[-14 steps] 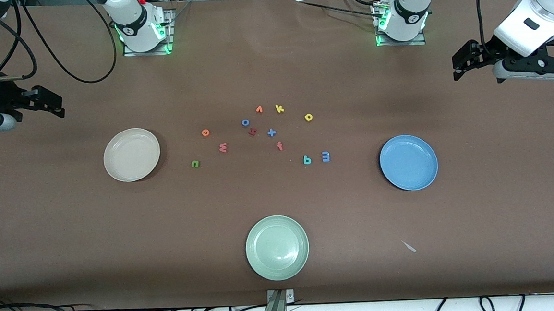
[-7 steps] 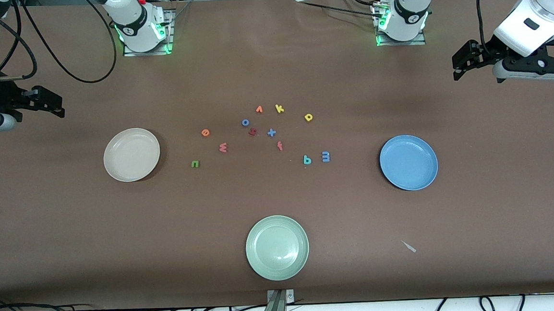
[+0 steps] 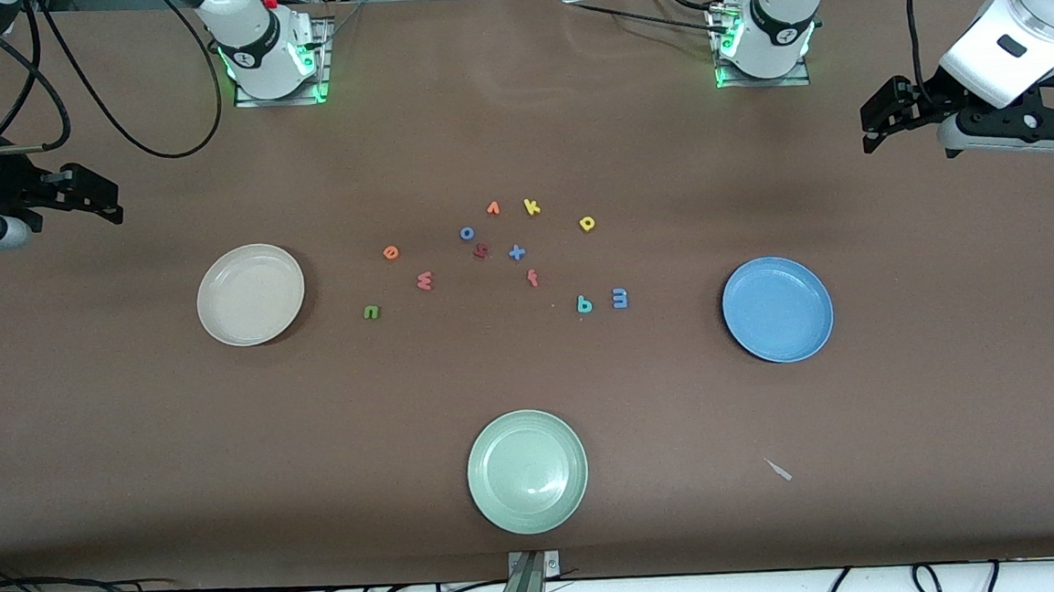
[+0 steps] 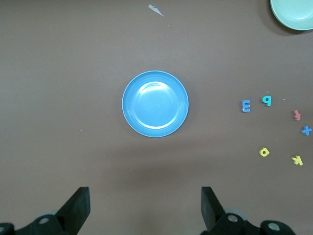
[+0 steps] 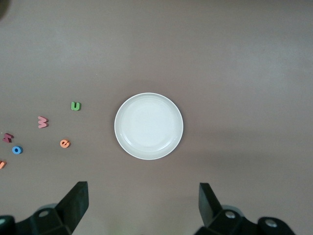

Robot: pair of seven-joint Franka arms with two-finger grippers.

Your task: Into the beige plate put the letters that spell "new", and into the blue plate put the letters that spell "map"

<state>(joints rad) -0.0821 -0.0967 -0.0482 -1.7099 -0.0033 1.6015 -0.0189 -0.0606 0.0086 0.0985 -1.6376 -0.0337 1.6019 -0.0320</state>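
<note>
Beige plate point(image 3: 251, 295), blue plate point(image 3: 777, 309), pale green plate point(image 3: 527, 471), brown table point(image 3: 133, 430)

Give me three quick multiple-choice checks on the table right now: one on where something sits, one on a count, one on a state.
1. Which letter lies beside the blue m?
A. the teal a
B. the green n
C. the orange e

2. How many plates are on the table?
A. two
B. three
C. four

3. What is in the beige plate now?
A. the green n
B. the pink-red w
C. nothing

Answers:
1. A, the teal a sits right next to the blue m, away from the blue plate.
2. B, beige, blue and pale green plate are the only ones.
3. C, its bowl shows bare in the front and right wrist views; n, e and w all lie on the table.
</note>
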